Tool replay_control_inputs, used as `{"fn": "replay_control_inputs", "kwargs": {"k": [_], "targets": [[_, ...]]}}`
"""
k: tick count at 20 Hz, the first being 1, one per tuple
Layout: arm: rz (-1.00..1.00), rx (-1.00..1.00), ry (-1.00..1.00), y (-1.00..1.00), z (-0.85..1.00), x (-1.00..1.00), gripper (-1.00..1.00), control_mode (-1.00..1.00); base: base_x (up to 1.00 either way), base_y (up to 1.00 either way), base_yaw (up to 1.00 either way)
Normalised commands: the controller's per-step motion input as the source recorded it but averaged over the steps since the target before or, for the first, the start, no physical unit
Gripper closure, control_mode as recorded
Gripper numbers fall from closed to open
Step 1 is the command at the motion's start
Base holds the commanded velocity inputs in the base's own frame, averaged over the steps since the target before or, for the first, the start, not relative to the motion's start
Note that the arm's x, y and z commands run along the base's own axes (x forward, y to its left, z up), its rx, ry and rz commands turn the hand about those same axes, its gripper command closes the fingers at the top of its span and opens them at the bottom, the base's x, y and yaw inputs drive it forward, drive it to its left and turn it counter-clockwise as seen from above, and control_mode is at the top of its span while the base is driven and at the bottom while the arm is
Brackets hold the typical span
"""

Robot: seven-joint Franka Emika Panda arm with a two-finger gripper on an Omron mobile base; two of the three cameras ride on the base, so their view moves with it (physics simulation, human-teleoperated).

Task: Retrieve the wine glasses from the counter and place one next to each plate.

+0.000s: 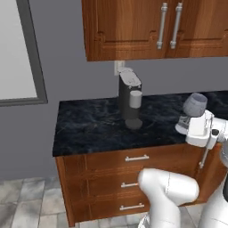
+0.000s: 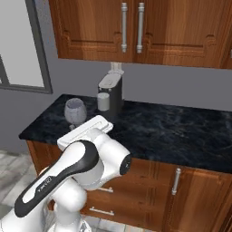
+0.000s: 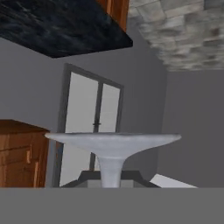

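The white arm rose from the base and bent at a bulky elbow, carrying its hand up beside the front edge of the worktop (image 1: pixel 89 129), a black marble-veined slab over brown drawers (image 1: pixel 133 178) with silver handles. In the left base view the hand sat at about three o'clock, level with the slab's front edge. The claw (image 1: pixel 187 122) was closed on the stem of a wine glass (image 1: pixel 194 105), whose clear greyish bowl stood above the hand and leaned a little toward one o'clock. In the right base view the same wine glass (image 2: pixel 75 111) showed at about nine o'clock, just beyond the flat white end of the hand, with its bowl seen against the dark slab. Whether the glass touched the worktop could not be told from either base view.

The hand view was rolled over, so that the worktop hung at eleven o'clock and the tiled floor (image 3: pixel 192 30) at one o'clock. There the round foot of the glass (image 3: pixel 113 142) spread wide across the lower middle, its stem running down to six o'clock between the dark fingertips.

A dark coffee machine (image 1: pixel 129 95) with a grey cup stood at the back of the worktop, well apart from the glass, beneath wooden wall cabinets (image 1: pixel 156 26). A grey-framed window (image 1: pixel 18 53) lay at nine o'clock.
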Motion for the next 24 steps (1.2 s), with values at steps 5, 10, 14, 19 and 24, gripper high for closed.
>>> {"fn": "replay_control_inputs", "kwargs": {"k": [5, 10, 14, 19, 24], "targets": [[0.0, 0.0, 0.0, 0.0, 0.0, 0.0, 1.0, 1.0, -0.93, 1.0, 0.1], [0.0, 0.0, 0.0, 0.0, 0.0, 0.0, 1.0, 1.0, -0.21, 0.88, 0.71], [0.0, 0.0, 0.0, 0.0, 0.0, 0.0, 1.0, 1.0, 0.0, 0.11, 1.0], [0.0, 0.0, 0.0, 0.0, 0.0, 0.0, 1.0, 1.0, 0.0, 0.0, 1.0], [0.0, 0.0, 0.0, 0.0, 0.0, 0.0, 1.0, 1.0, 0.0, 0.0, 1.0]]}}
